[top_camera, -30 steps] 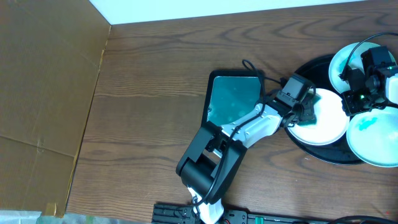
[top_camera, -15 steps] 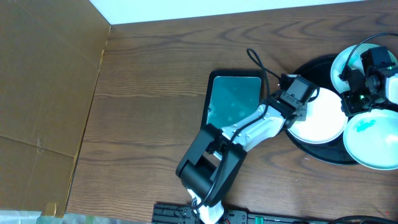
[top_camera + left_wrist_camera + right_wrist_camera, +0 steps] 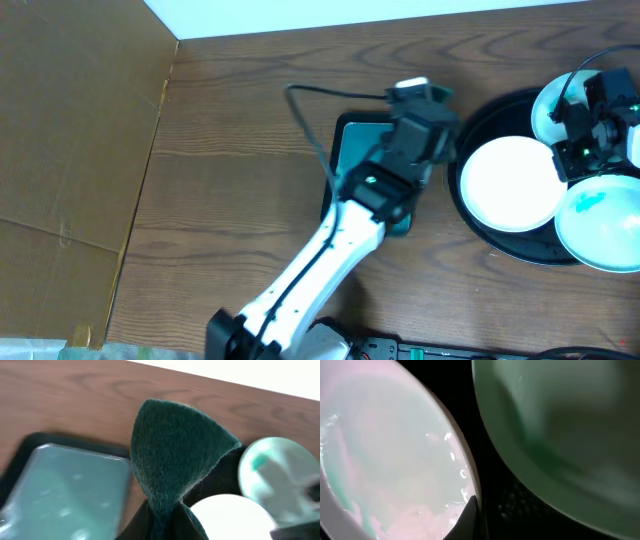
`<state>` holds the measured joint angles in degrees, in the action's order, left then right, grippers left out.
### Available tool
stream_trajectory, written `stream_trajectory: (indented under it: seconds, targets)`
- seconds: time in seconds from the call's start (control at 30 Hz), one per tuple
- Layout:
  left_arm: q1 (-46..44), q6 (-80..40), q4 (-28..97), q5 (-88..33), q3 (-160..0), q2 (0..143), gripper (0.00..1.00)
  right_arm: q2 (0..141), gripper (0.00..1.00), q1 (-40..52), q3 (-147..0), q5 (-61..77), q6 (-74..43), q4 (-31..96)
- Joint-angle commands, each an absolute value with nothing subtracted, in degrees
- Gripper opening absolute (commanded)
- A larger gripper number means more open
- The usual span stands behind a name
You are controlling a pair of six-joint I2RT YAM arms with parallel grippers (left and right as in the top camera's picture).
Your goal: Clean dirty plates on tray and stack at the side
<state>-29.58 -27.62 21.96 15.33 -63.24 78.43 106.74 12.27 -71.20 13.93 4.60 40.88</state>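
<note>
The left claw (image 3: pixel 162 519) is clamped on a dark green scouring pad (image 3: pixel 175 455), held above the wooden worktop (image 3: pixel 75 400) by the edge of the rectangular teal tray (image 3: pixel 60 490), beside the round black tray (image 3: pixel 470 225). Three white plates lie on that tray: a plain one (image 3: pixel 510 183), one smeared teal (image 3: pixel 598 225), and one (image 3: pixel 550 100) partly under the right arm. I cannot tell whether the right claw (image 3: pixel 578 145) is apart or together

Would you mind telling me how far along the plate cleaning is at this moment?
Looks done: the leftmost round white plate shows no smear. In hand: the left fingers pinch a dark green scouring pad. Left: the upper white plate and lower white plate show teal smears, and all three sit on the large round black tray, none stacked aside.
</note>
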Motion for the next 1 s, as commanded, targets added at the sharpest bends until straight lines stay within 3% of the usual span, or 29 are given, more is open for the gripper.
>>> stream_trajectory:
  seconds: [0.0,0.37,0.97]
  targets:
    - [-25.4,-28.6,26.4,16.6,-63.2,77.7,0.07,101.6,0.01,15.4,-71.9,5.7,4.3,41.1]
    - [-11.8,-31.8,42.0,16.5,-63.2,77.8,0.07,89.0,0.01,25.5,-72.0,-32.7,6.4,38.7]
    - [-9.2,-31.8,44.9,16.6,-63.0,77.8,0.07,84.2,0.01,42.2,-72.0,-61.5,49.3,22.1]
